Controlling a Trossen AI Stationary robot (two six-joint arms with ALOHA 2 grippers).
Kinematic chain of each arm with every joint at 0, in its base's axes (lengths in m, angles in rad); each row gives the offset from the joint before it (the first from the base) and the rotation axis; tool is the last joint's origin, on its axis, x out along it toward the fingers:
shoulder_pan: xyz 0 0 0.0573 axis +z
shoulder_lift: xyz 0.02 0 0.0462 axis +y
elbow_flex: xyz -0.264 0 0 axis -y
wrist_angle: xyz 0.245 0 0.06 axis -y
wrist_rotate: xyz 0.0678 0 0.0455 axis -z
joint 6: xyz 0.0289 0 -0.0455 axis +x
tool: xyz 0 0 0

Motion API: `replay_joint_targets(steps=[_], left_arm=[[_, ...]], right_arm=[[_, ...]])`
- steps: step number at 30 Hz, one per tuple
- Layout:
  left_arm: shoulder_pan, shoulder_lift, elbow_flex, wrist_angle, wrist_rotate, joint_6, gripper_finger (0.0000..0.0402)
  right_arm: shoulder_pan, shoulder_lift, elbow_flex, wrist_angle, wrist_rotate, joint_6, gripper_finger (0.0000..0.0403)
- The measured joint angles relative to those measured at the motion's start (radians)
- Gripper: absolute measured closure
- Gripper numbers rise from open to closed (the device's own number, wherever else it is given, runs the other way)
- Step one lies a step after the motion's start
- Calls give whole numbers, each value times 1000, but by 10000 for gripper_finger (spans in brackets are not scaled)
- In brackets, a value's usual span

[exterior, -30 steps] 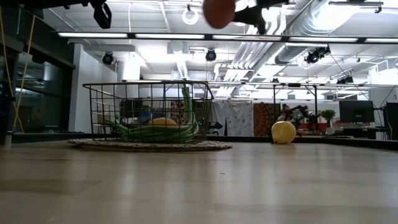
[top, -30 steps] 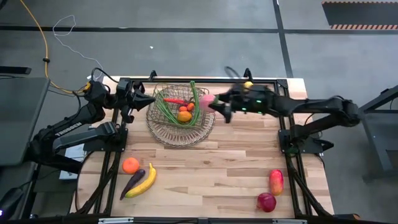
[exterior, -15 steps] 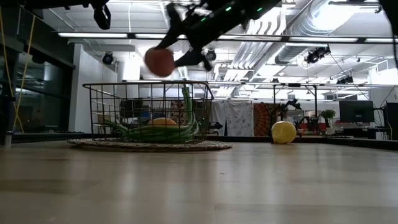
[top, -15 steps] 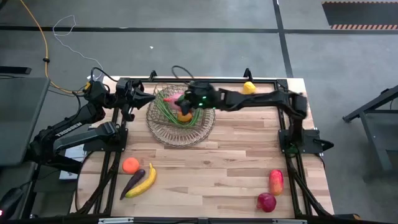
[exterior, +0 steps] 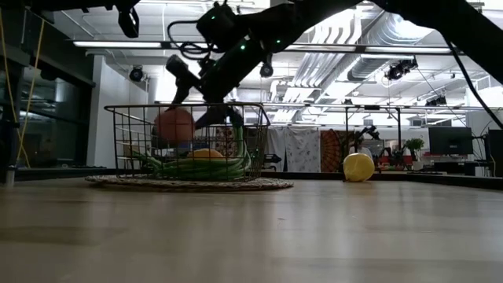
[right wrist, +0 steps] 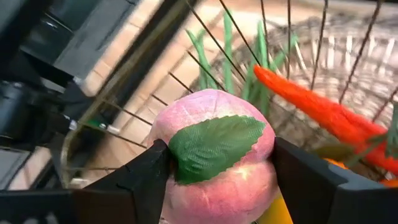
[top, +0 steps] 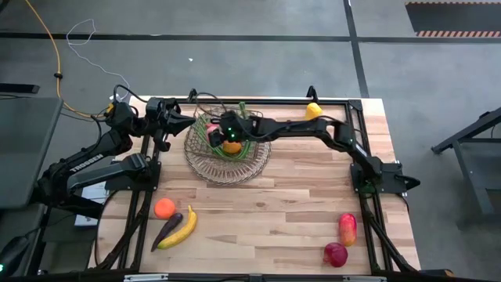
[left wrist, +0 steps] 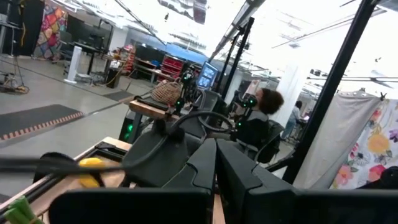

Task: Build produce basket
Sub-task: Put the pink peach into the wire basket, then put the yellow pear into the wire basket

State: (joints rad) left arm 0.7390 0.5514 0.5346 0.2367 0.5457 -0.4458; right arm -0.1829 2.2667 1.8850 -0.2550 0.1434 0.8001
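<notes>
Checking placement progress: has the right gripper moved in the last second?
Yes. The right gripper, shut on the peach, moved from beside the basket to over it.

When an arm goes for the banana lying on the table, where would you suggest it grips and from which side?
Grip the banana near its middle, coming straight down from above with the fingers across its narrow width. It lies flat and curved, and the purple eggplant lies close along one side, so I would open the fingers only slightly. The left gripper waits high above and to the left of the basket rim.
</notes>
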Motion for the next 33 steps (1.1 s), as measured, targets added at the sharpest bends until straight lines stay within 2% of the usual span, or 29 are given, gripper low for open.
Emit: replay_joint_targets(steps=[9,22,25,29,33], left_arm=[[0,0,0,0,0,-15,401],[0,0,0,3,-37,-45,401],[0,0,0,2,-37,-59,401],[0,0,0,2,-34,-60,401],[0,0,0,2,-33,-65,401]], right_arm=[[-5,10,13,-87,-2,93,134],[-24,10,12,-96,4,119,130],[-27,10,12,-100,-23,127,127],[-32,10,12,-99,-62,81,95],[-38,7,19,-113,-40,63,32]])
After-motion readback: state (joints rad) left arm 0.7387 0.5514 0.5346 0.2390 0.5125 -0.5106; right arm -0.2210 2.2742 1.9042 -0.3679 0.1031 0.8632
